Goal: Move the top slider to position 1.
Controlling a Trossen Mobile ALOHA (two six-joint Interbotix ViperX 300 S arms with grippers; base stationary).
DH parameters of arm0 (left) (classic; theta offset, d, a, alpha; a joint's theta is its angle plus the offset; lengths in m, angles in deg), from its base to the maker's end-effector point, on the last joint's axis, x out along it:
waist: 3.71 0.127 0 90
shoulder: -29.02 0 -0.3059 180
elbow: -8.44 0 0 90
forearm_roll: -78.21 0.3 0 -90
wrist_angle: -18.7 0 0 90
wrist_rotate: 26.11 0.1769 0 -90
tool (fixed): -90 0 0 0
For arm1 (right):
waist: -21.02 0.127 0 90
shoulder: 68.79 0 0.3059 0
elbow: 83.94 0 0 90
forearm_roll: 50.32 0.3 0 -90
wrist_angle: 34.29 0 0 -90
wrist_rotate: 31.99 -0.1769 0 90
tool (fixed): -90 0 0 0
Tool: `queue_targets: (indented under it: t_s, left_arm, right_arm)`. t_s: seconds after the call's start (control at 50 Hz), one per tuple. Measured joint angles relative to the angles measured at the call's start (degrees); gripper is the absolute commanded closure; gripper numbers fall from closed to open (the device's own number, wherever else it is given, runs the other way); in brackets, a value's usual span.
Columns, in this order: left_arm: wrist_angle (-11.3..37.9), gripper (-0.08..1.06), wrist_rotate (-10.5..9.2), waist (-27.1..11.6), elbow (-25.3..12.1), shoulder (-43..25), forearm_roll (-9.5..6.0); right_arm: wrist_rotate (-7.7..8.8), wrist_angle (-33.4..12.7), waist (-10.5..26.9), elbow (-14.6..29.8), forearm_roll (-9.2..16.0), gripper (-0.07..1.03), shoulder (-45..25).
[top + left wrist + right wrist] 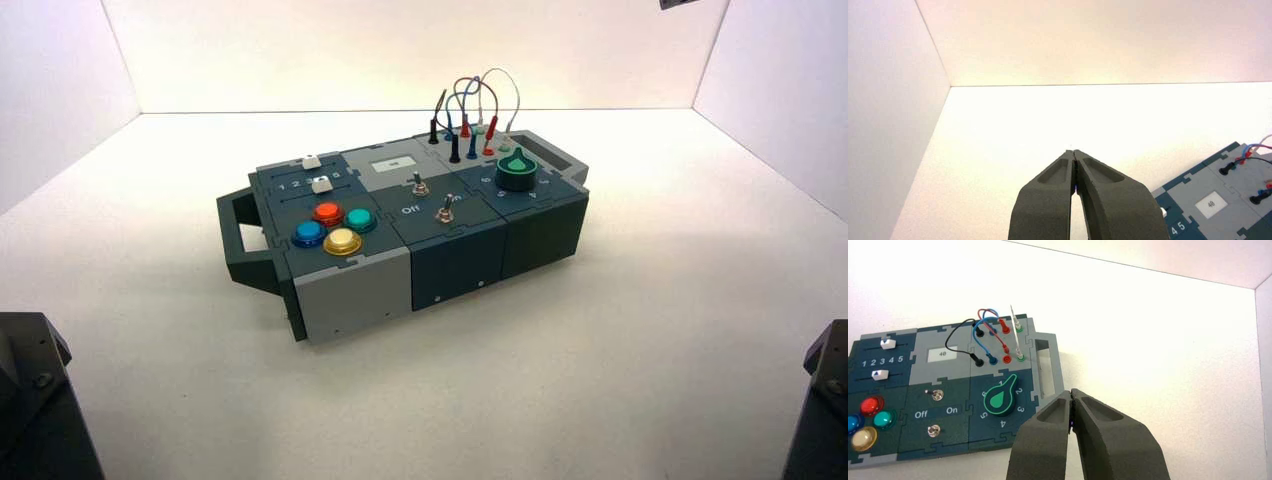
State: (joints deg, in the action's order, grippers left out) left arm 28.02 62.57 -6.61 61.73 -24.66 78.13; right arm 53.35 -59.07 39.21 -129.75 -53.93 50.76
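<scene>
The top slider point(887, 343) is a small white cap in the upper groove of the dark slate panel; in the right wrist view it sits above the gap between digits 3 and 4. The digit 1 point(864, 363) starts the white number row. From above, the top slider point(311, 161) is at the box's back left. My right gripper point(1071, 391) is shut on nothing and hangs off the knob end of the box, far from the sliders. Also shut on nothing, my left gripper point(1074, 151) hangs over bare table beside the box's corner.
The twin white cap point(879, 374) rides the lower groove. The box point(350, 290) also carries coloured buttons point(328, 213), two toggle switches point(444, 213), a green knob point(517, 168) and plugged wires point(470, 110). White walls close in the table. Both arms point(30, 400) sit parked at the near corners.
</scene>
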Motion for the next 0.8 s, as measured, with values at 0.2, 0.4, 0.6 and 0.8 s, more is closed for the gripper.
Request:
queue_targets:
  t_s: [0.2, 0.4, 0.6, 0.8]
  left_arm:
    - [0.2, 1.01, -0.09, -1.6, 0.0, 0.0, 0.00]
    - [0.2, 1.01, -0.09, -3.4, 0.0, -0.1, 0.00]
    - [0.1, 1.01, -0.09, -6.6, 0.0, -0.4, 0.00]
    - [0.3, 1.01, -0.18, -13.3, -1.2, -5.1, -0.18]
  right_arm:
    - [0.00, -0.1, 0.0, 0.0, 0.0, 0.98, 0.3]
    - [-0.09, 0.0, 0.1, 0.0, 0.0, 0.98, 1.1]
    - [0.00, 0.0, 0.1, 0.0, 0.1, 0.98, 1.1]
    - [0.00, 0.0, 0.1, 0.1, 0.2, 0.98, 1.4]
